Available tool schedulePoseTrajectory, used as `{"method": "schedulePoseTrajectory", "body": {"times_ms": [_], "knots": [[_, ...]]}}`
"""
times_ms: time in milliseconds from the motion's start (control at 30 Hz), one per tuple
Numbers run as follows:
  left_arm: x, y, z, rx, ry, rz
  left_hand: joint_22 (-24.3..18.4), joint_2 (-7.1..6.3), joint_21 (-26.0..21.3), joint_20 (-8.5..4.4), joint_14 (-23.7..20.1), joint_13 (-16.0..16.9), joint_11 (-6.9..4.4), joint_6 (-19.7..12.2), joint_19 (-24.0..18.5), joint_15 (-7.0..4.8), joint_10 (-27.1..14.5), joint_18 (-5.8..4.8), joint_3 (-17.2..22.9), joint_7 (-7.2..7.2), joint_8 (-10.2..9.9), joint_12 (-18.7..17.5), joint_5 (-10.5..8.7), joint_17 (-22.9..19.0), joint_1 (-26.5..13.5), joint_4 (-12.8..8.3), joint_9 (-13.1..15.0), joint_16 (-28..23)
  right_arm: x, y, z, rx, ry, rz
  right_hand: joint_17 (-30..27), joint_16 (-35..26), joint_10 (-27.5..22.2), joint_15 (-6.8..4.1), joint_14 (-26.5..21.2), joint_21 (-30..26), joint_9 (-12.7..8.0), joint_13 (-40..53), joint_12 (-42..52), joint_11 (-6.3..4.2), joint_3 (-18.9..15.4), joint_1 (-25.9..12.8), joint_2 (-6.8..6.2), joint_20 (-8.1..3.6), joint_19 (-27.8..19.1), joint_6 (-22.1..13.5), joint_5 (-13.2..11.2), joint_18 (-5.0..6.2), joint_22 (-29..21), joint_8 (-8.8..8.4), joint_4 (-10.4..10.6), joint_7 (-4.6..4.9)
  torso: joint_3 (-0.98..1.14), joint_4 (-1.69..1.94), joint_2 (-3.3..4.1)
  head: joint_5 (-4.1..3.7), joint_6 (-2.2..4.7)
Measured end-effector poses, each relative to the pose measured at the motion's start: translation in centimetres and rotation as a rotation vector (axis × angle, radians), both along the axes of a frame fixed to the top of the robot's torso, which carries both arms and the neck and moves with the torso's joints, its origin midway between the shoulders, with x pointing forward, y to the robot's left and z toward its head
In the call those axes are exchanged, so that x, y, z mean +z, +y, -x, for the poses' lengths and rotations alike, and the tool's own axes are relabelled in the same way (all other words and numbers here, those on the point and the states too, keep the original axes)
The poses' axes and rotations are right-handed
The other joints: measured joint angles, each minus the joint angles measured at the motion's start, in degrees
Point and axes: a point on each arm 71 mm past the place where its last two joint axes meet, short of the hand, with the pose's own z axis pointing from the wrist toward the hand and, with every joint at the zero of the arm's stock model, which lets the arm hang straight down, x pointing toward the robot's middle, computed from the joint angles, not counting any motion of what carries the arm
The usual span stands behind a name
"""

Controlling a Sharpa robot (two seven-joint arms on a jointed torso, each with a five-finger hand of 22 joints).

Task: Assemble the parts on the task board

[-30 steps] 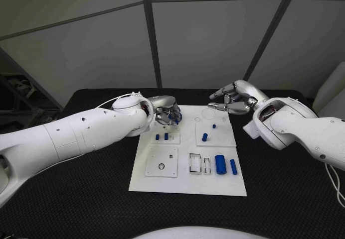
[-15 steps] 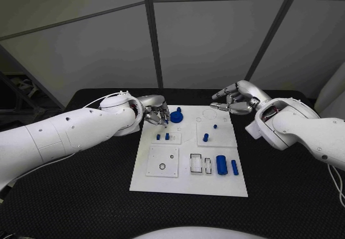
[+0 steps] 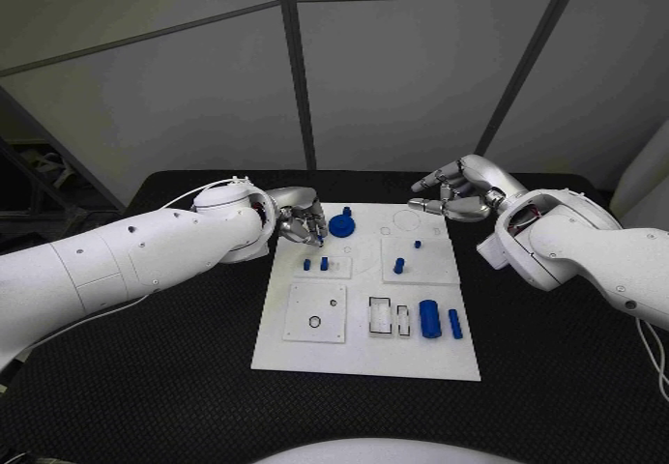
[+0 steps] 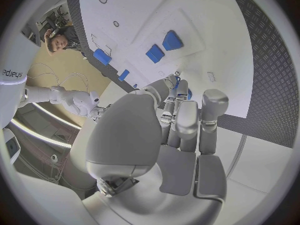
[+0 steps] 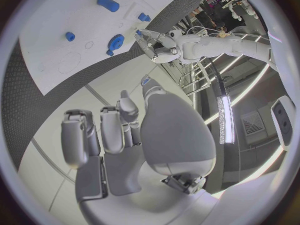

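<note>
Nearest, at the lower middle of the head view: white rectangular task board [image 3: 365,360] on the black table [image 3: 167,387], with a large blue cylinder [image 3: 429,318] and a slimmer blue pin [image 3: 453,324] lying side by side at its lower right, long axes running near to far. Just left of these, two empty rectangular slots.

Farther up, at centre: two short blue pegs [image 3: 315,263] standing in the small oblong plate beyond the left square one, two more [image 3: 401,265] in the right plate.

Farther still, at the upper left of the board: blue round gear-like part [image 3: 343,228], lying flat on the board. Directly left of it, almost touching: left hand [image 3: 303,226], fingers curled together and pointing toward the gear, something small and blue seemingly at the fingertips [image 4: 175,83]; whether actually pinched, cannot tell.

At the upper right, off the board's far corner: right hand [image 3: 453,194], fingers loosely bent and apart, holding nothing, hovering above the table.

Judged from this: gear just right of the left hand and much nearer to it than to the right hand, so any next handling of the gear likely falls to the left hand.
</note>
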Motion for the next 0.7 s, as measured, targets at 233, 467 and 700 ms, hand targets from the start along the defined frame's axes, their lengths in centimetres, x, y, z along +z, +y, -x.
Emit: {"method": "schedulePoseTrajectory", "body": {"times_ms": [233,467,700], "knots": [[-0.27,-0.07,-0.06,0.004,0.013,-0.007,0.0,0.00,0.0,0.00,0.0,0.0,0.00,0.0,0.0,0.00,0.0,0.00,0.0,0.00,0.0,0.0,-0.29,-0.1,0.0,0.0,0.0,0.0,0.01,0.02,0.02,0.001,0.000,0.000,0.0,0.0,0.0,0.00,0.0,0.0,0.0,0.0,0.0,0.00,0.0,0.0,0.00,0.00,0.0,0.0,0.0,0.00,0.0,0.00,0.0,0.00,0.00,0.01,0.01,-0.05,-0.15],[-0.64,-0.19,-0.06,0.008,0.026,-0.013,0.0,-0.01,0.0,0.00,0.0,0.0,0.00,0.0,0.0,0.00,0.0,0.00,0.0,0.00,0.0,0.0,-0.30,-0.1,0.0,0.0,0.0,0.0,0.01,0.05,0.03,0.001,0.000,0.000,0.0,0.0,0.0,0.00,0.0,0.0,0.0,0.0,0.0,0.00,0.0,0.0,0.00,0.00,0.0,0.0,0.0,0.00,0.0,0.00,0.0,0.00,-0.01,0.02,0.01,-0.01,-0.26],[-0.82,-0.38,-0.05,0.009,0.033,-0.015,0.0,-0.24,0.0,0.00,0.0,-0.1,0.00,0.0,0.0,0.00,0.0,0.00,0.0,0.00,-0.1,0.0,-0.53,-0.1,-0.2,0.0,0.0,0.0,0.01,0.07,0.04,0.002,0.000,-0.001,0.0,0.0,0.0,0.00,0.0,0.0,0.0,0.0,0.0,0.00,0.0,0.0,0.00,0.00,0.0,0.0,0.0,0.00,0.0,0.00,0.0,0.00,-0.02,0.05,-0.02,-0.02,-0.37]]}}
